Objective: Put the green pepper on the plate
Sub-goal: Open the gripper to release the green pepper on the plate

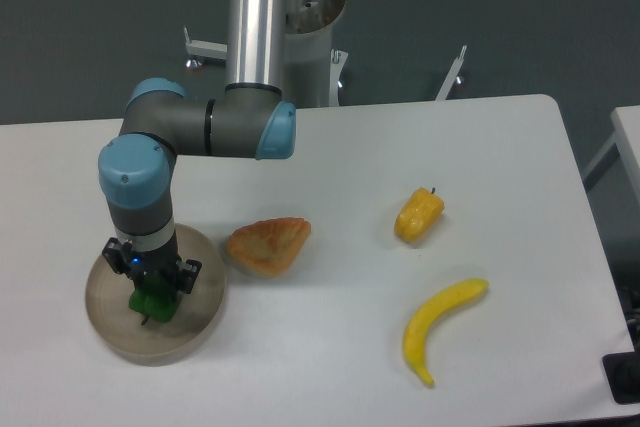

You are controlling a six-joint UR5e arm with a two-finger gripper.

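At the far left the plate (195,322) sits near the front edge of the surface (330,367), and the gripper (151,299) reaches straight down over its middle with the jaws closed around the green pepper (153,304). The pepper sits low over the plate's centre; whether it already touches the plate cannot be told from this angle. The vertical hold suits a release well inside the thick rim, so the pepper should stay put once the jaws part. The placement therefore looks nearly done, with only the opening and lifting away left. Just right of the plate, close to its rim but apparently not touching, lies a golden-brown pastry (268,244). Farther right, well apart, rests a yellow pepper (418,215), and nearer the front a banana (439,325) curves toward the edge; none of these lies in the arm's way. The surface is plain white with a rounded corner, and behind it is a dark grey floor, where the arm's metal column (258,17) rises.
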